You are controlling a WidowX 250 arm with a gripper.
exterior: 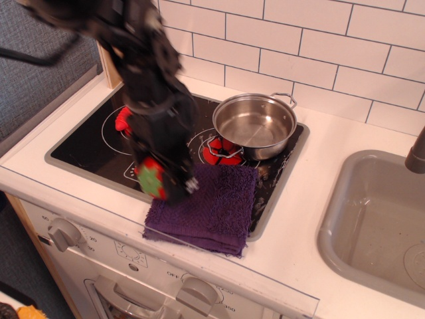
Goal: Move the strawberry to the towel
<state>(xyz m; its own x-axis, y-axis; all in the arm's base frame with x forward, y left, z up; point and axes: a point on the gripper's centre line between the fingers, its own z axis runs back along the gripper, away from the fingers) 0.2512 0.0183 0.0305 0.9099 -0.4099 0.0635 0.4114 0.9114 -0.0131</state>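
My black gripper [158,179] is shut on the strawberry [152,177], a small red toy with a green leafy cap. It holds the strawberry in the air over the left edge of the towel [212,206], a dark purple fuzzy cloth lying folded on the front of the black stovetop [86,149]. The arm is blurred and reaches in from the upper left.
A steel pot [255,124] stands on the right burner just behind the towel. A red ribbed spoon handle [122,119] shows partly behind the arm on the left burner. A grey sink [372,219] is at the right. A tiled wall runs behind.
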